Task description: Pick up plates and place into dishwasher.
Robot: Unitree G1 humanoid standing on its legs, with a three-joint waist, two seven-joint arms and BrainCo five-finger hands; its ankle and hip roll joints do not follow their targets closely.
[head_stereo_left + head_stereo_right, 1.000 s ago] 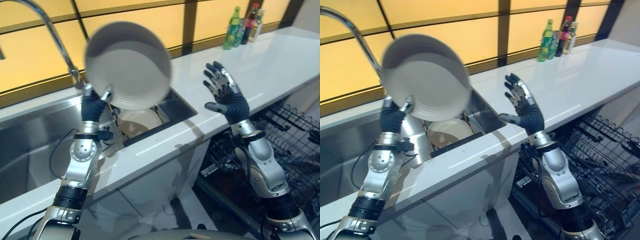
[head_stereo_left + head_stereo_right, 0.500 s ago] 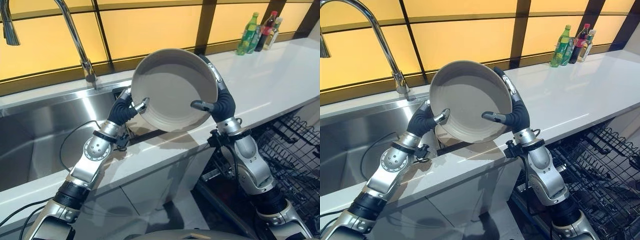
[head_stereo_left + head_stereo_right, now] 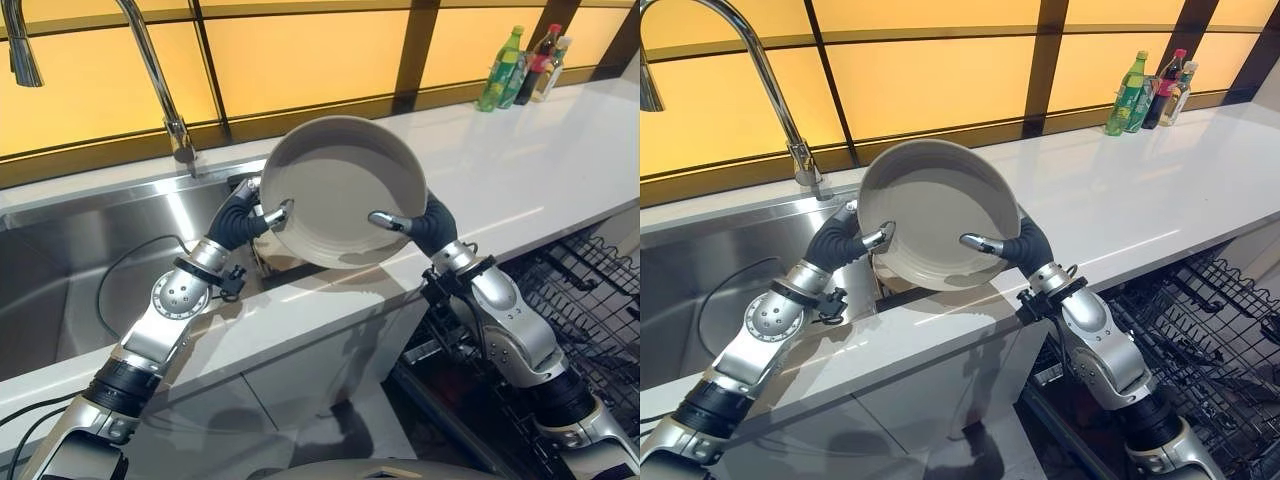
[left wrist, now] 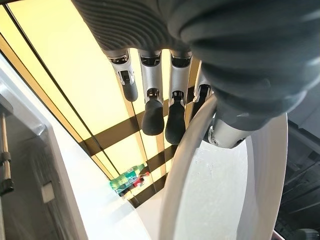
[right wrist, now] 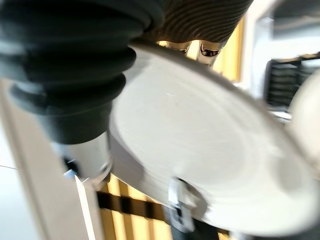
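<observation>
Handover above the surface's front edge: left hand (image 3: 245, 215) pinches one rim of the tilted plate (image 3: 340, 190) and right hand is closing on the opposite rim, presumably for transfer toward the dishwasher rack (image 3: 590, 300).

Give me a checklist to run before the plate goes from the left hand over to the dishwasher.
1. Right hand closing on the plate, thumb over the rim: ok.
2. Left hand pinching the opposite rim, not yet released: ok.
3. Plate held clear above the counter edge: ok.
4. Dishwasher rack pulled out on the robot's right: ok.
5. Free slot in the rack for the plate: cannot tell.
6. Bottles far back on the counter, off the likely path: ok.
</observation>
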